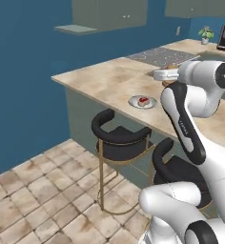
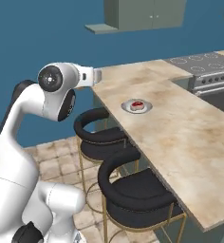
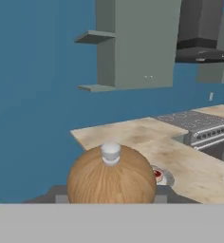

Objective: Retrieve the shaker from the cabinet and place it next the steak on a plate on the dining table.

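Your gripper [image 3: 111, 201] is clamped on the wooden shaker [image 3: 111, 176]. Beyond it, the steak [image 1: 143, 100] sits on its plate [image 1: 135, 102] on the dining table [image 1: 100, 78].

I count: one shaker [image 3: 111, 178]; one plate [image 2: 136, 106]; one steak [image 2: 137, 104]; one dining table [image 2: 180, 133]; two black bar stools [image 2: 133, 187]; one cooktop [image 2: 201, 61]; one potted plant [image 1: 206, 34]; one range hood [image 3: 201, 33].

Both base views flank the dining table [image 1: 109, 78]; hand view faces it.
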You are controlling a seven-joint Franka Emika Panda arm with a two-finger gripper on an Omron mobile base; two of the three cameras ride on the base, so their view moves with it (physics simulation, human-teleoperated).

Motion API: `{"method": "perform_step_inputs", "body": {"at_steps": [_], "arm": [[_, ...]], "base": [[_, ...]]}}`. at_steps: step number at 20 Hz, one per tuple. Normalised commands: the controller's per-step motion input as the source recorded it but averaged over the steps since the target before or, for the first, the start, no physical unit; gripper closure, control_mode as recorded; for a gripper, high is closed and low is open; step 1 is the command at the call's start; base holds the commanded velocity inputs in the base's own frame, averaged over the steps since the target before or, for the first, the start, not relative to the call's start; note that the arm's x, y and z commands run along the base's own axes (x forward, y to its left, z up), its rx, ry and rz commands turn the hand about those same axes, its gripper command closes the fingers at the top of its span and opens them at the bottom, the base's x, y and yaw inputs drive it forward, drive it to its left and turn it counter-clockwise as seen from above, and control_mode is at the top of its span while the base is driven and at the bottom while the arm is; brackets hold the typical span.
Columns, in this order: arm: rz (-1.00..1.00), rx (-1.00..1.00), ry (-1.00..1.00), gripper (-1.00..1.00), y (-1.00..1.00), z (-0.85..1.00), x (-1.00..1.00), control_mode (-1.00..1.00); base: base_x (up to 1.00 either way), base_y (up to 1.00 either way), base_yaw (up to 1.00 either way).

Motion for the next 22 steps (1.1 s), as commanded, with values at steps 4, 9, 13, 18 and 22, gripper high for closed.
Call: {"method": "perform_step_inputs", "body": {"at_steps": [4,9,13,18,22], "arm": [[0.0,0.0,0.0,1.0,0.0,0.0,0.0,1.0],[0.0,0.0,0.0,1.0,0.0,0.0,0.0,1.0],[0.0,0.0,0.0,1.0,0.0,0.0,0.0,1.0],[0.0,0.0,0.0,1.0,0.0,0.0,0.0,1.0],[0.0,0.0,0.0,1.0,0.0,0.0,0.0,1.0]], "base": [[0.61,0.71,-0.43],[0.57,0.79,-0.42],[0.47,0.91,-0.41],[0.47,0.96,-0.39],[0.45,0.99,-0.36]]}}
